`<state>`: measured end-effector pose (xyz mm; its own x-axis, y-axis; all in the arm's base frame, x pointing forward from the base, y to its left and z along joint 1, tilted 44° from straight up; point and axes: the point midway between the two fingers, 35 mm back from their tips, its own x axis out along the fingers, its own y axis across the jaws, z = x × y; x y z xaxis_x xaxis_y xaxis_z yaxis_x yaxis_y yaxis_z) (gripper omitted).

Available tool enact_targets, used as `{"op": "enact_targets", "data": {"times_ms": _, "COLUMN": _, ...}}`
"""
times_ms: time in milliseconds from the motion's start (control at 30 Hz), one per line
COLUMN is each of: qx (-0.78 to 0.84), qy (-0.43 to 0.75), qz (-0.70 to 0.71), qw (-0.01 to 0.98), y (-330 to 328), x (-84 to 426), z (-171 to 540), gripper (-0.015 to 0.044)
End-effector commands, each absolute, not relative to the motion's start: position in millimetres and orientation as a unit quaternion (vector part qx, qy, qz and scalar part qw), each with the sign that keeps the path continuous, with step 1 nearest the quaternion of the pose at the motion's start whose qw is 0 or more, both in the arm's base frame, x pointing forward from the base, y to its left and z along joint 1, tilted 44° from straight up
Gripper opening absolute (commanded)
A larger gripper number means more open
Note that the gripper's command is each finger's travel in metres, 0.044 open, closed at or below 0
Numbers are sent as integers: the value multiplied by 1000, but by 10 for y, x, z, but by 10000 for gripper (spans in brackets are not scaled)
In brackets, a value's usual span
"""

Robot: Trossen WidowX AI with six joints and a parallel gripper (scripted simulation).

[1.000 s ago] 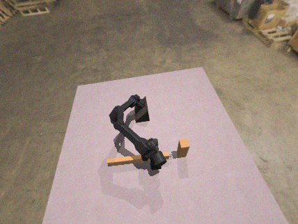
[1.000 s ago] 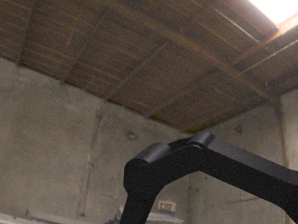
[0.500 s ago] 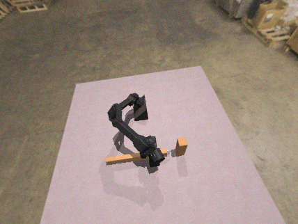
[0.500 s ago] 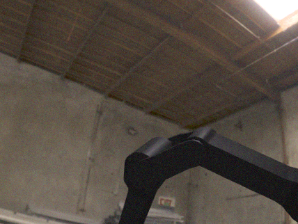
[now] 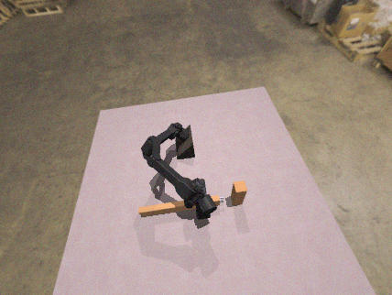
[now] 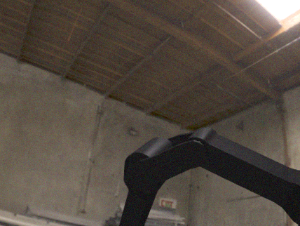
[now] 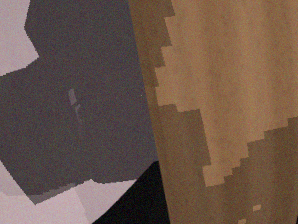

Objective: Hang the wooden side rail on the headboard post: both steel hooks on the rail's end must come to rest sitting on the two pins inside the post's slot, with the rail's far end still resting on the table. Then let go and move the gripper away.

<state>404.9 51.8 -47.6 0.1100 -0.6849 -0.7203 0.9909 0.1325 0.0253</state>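
Note:
The wooden side rail (image 5: 160,209) (image 7: 240,60) lies across the table in the top view, its far end at the left. The pale steel hooks (image 5: 222,200) stick out from its right end. They are short of the upright wooden headboard post (image 5: 238,194), with a small gap between. The post's slot and pins cannot be made out. My gripper (image 5: 200,212) is shut on the rail, nearer its hook end, and hides that part of it. The wrist view shows the rail close up at the right, with a black finger at the bottom. The exterior view shows only arm links.
The pinkish table (image 5: 284,256) bears everything. The arm's base stands behind the rail beside a dark upright panel (image 5: 185,147), and the arm arches over from there. The table's right edge runs beyond the post. Pallets and boxes stand on the floor far behind.

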Motion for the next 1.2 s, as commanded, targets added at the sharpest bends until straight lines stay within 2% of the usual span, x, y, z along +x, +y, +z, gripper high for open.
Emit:
{"op": "enact_targets", "data": {"times_ms": 0, "qx": 265, "qy": 287, "qz": -602, "qw": 696, "y": 520, "x": 4053, "z": -475, "gripper": 0}}
{"op": "enact_targets", "data": {"times_ms": 1167, "qx": 263, "qy": 288, "qz": -602, "qw": 697, "y": 559, "x": 4046, "z": -433, "gripper": 0}}
